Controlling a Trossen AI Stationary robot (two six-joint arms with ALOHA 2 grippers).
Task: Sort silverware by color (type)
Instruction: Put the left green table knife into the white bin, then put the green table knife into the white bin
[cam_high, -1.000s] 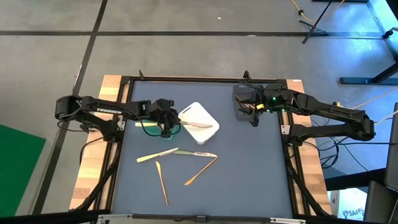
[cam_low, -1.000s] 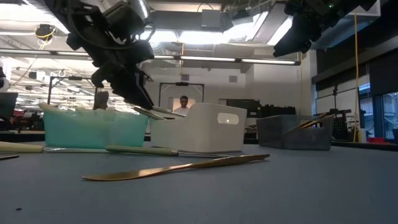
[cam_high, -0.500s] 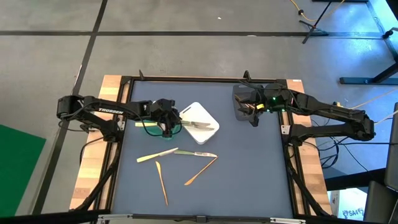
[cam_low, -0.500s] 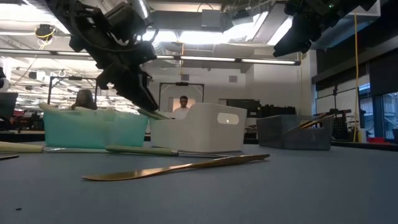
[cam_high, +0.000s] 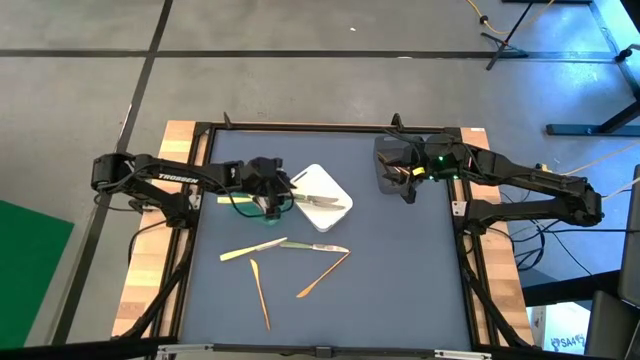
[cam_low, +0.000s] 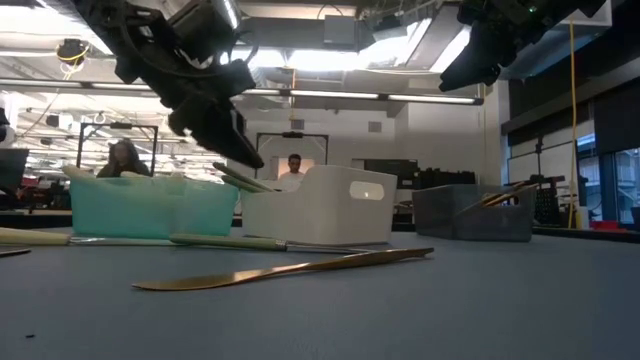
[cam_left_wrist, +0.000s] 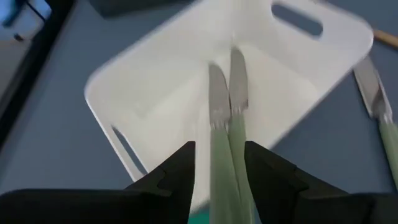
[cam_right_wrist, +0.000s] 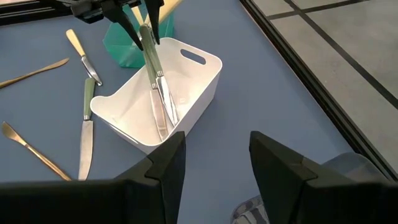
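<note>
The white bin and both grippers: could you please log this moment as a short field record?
white bin: holds two green-handled knives, leaning on its rim
left gripper: open, over the white bin's edge, fingers either side of the knife handles
right gripper: over the grey bin, open
loose on table: four utensils

Two knives (cam_left_wrist: 225, 118) with shiny metal blades and matt pale green handles lie in a smooth white plastic bin (cam_left_wrist: 146, 93) on the matt blue-grey table (cam_high: 400, 270).
</note>
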